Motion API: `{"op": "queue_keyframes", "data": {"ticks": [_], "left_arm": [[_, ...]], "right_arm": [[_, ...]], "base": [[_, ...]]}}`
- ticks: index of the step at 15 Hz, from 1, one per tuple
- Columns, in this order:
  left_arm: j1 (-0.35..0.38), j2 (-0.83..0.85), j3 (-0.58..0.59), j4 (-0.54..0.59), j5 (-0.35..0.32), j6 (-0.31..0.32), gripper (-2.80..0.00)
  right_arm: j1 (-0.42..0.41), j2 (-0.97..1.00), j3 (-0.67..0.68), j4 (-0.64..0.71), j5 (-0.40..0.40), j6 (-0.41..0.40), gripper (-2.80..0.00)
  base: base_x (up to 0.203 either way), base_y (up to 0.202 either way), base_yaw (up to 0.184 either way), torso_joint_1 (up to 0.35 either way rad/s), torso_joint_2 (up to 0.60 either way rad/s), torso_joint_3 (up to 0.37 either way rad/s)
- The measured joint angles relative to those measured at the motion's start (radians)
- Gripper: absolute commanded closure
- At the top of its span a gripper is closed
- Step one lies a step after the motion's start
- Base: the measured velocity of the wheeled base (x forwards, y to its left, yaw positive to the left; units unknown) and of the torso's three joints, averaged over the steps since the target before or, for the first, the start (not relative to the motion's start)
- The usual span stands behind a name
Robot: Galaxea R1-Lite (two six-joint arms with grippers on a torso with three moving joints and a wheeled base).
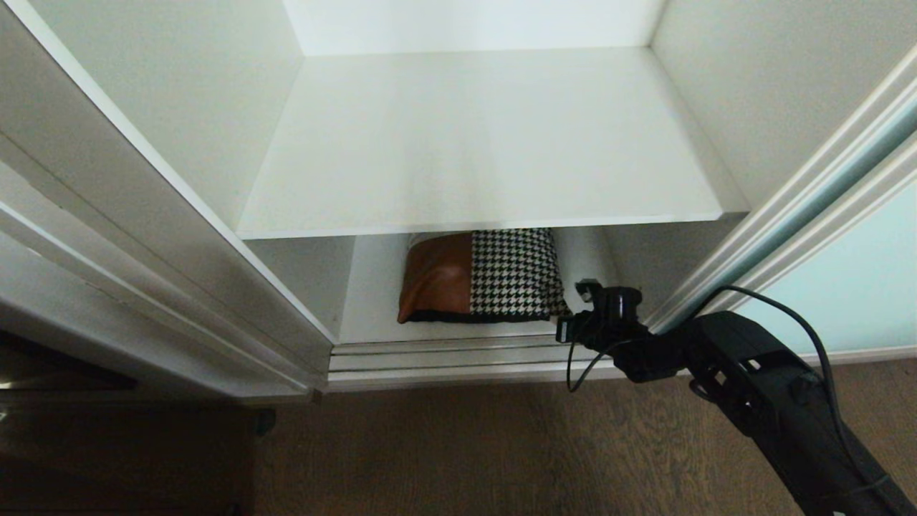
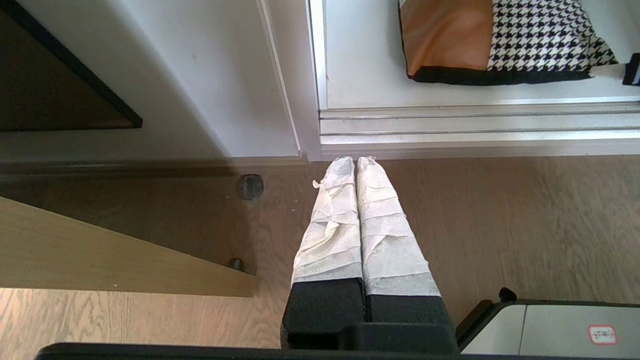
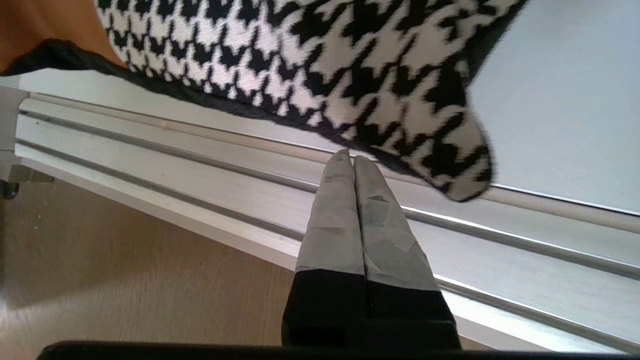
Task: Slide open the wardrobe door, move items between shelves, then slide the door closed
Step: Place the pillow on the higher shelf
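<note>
Two grippers, both with fingers pressed together. Right gripper (image 3: 354, 159) sits at the front right corner of the cushion (image 1: 480, 276), tips at its black edge seam over the door track (image 3: 200, 165). Right wrist view shows the wrapped fingers meeting flat with no fabric visibly between them, so whether they have caught the edge cannot be told. Left gripper (image 2: 356, 161) hangs idle over the wood floor (image 2: 500, 225), just short of the track, holding nothing.

Risks, as judgement: if the fingers shut on air or on a sliver of seam, a lift would leave the cushion behind or let it slip out partway. A corner hold on a soft cushion would let it sag and swing, so it could snag on the front edge of the upper shelf (image 1: 487, 223) on the way up.

Cushion: soft, plump; tan-orange patch on the robot's left, black-and-white houndstooth on the right, black edging. Lies flat on the bottom shelf (image 1: 372, 315), near its front. Sliding wardrobe door (image 1: 860, 287) pushed aside to the right, frosted aqua glass.
</note>
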Motion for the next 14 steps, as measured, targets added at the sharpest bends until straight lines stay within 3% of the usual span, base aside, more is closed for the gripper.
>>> {"op": "queue_keyframes", "data": {"ticks": [4, 8, 14], "left_arm": [[0.0, 0.0, 0.0, 0.0, 0.0, 0.0, 0.0], [0.0, 0.0, 0.0, 0.0, 0.0, 0.0, 0.0], [0.0, 0.0, 0.0, 0.0, 0.0, 0.0, 0.0]], "right_arm": [[-0.009, -0.026, 0.012, 0.005, -0.004, 0.013, 0.0], [-0.02, -0.049, 0.031, 0.021, -0.084, 0.004, 0.0], [-0.03, -0.06, 0.027, 0.084, -0.093, -0.035, 0.0]], "base": [[0.0, 0.0, 0.0, 0.0, 0.0, 0.0], [0.0, 0.0, 0.0, 0.0, 0.0, 0.0], [0.0, 0.0, 0.0, 0.0, 0.0, 0.0]]}}
